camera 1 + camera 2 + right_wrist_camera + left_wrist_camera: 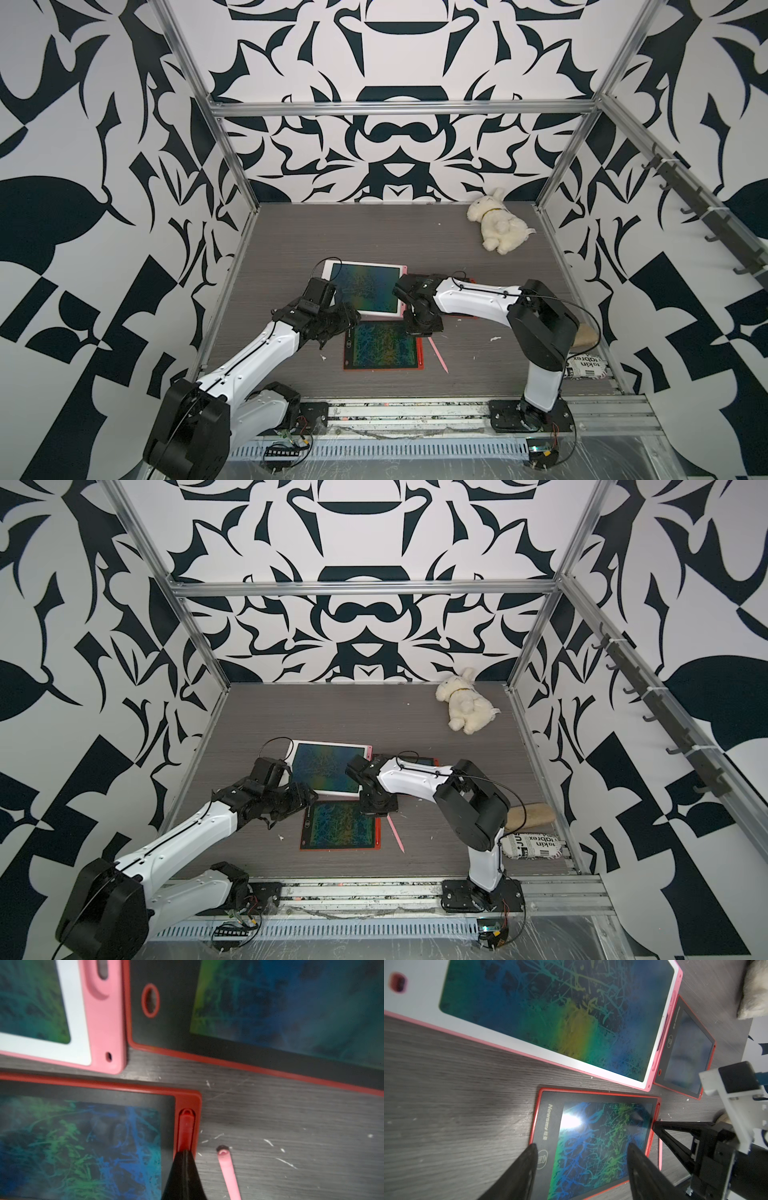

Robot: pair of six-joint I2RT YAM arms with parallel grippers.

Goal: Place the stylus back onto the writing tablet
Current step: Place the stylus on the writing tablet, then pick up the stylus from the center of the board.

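A red-framed writing tablet (380, 345) (338, 825) lies near the table's front. A red stylus (186, 1130) sits in the slot along its edge. My right gripper (185, 1152) (419, 328) is shut, its tip resting on that stylus. A pink stylus (438, 354) (227, 1172) lies loose on the table beside the tablet, touching nothing. My left gripper (582, 1151) (332, 328) hangs open over the tablet's other end, with nothing between its fingers (529, 1159).
A larger pink-and-white tablet (365, 291) (550, 1012) lies just behind. A second red-framed tablet (685, 1049) lies under the right arm. A plush rabbit (498, 226) lies at the back right. A newsprint roll (586, 365) rests by the right arm's base.
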